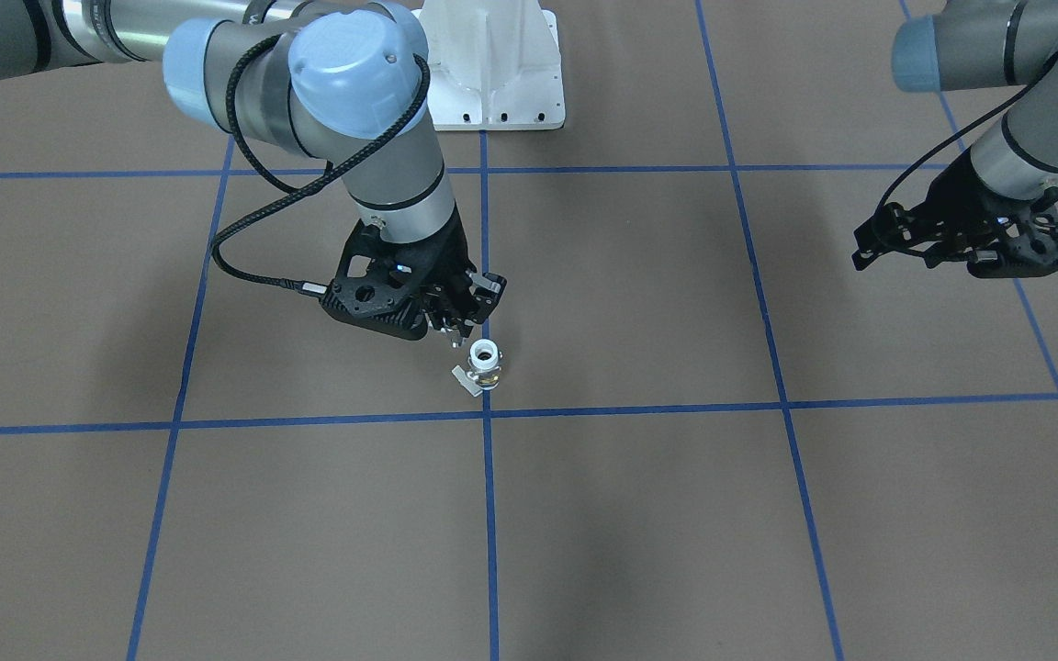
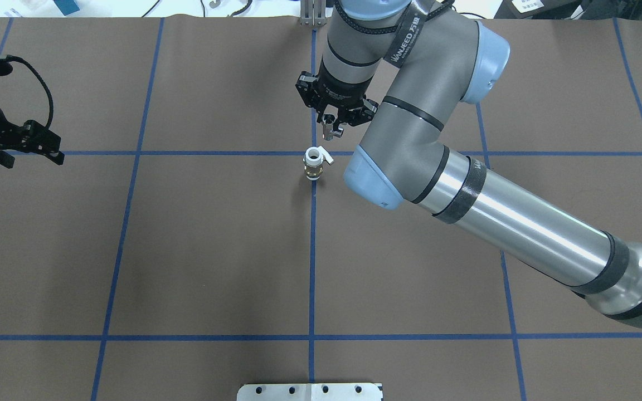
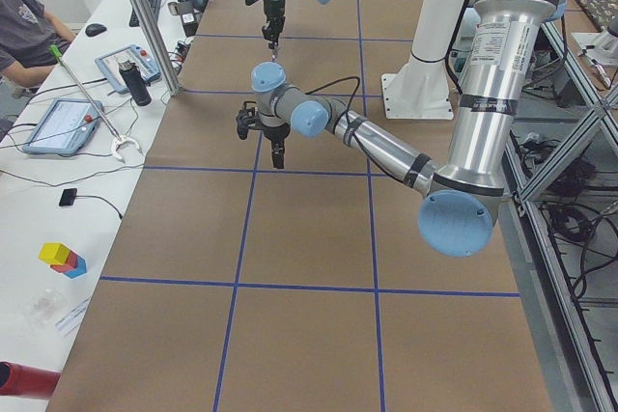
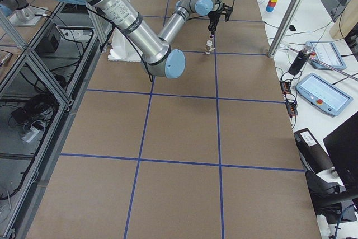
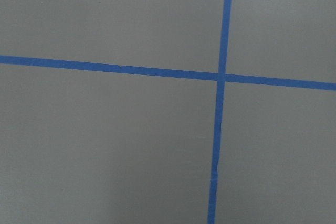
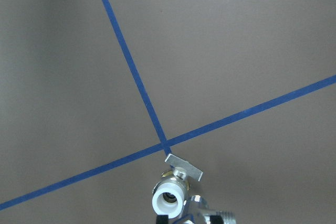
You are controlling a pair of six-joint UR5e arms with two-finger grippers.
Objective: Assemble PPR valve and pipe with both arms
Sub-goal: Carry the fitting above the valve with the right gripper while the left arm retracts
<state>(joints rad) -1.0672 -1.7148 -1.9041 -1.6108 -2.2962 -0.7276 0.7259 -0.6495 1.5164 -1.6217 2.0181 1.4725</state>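
Overhead exterior: my right arm stretches to the table's centre, wrist pointing down, right gripper (image 2: 332,128) clamped on the pipe (image 2: 329,132), just at 1 o'clock of the upright PPR valve (image 2: 313,161). My left gripper (image 2: 30,157) hangs spread and empty, far out at 9 o'clock.

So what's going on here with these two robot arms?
They are meant to join a small silver pipe fitting to a white valve. The right arm holds the pipe fitting in its jaws, close beside and a little above the valve, which stands upright on the table with its open socket facing up. The two parts are not joined yet. The left arm hangs off to the side, jaws open and empty.
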